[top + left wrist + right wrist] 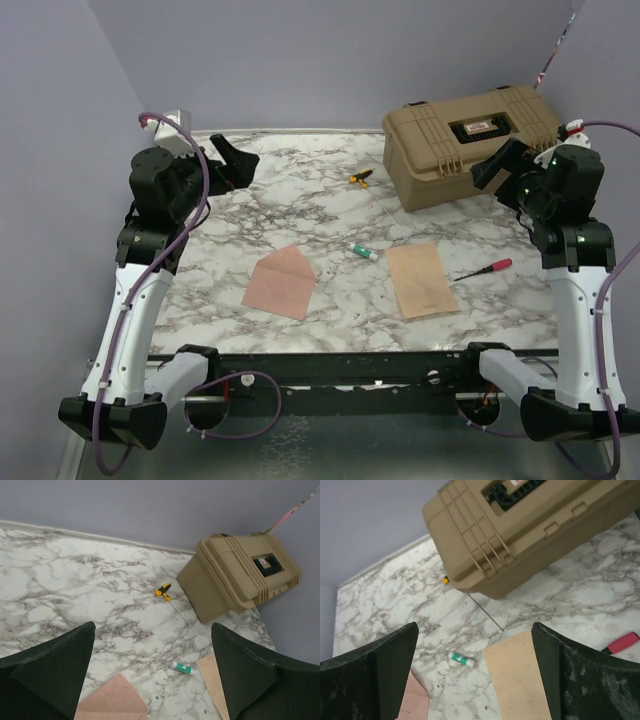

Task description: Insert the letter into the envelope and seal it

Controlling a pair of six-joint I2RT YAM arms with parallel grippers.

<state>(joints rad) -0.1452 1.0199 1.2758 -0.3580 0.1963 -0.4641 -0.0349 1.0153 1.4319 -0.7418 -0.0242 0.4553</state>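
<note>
- Your left gripper [236,160] hangs above the far-left part of the marble table [330,215]. Its fingers [55,675] are spread wide with nothing between them.
- Your right gripper [497,165] hangs at the far right, in front of the tan case [470,143]. Its fingers [380,665] are also spread wide and hold nothing.
- The envelope [282,283] lies flat on the table, left of centre on the near side. Its pointed flap faces the far side, and neither gripper touches it.
- The letter [422,280] lies flat, right of centre on the near side. It is apart from the envelope and also untouched.
- A small glue stick [365,252] with a green end lies between the two papers, a little farther back.
- A red-handled screwdriver [483,269] lies just right of the letter.
- A yellow-and-black-handled screwdriver [360,177] lies near the left side of the case. Its thin shaft runs toward the letter's far edge.
</note>
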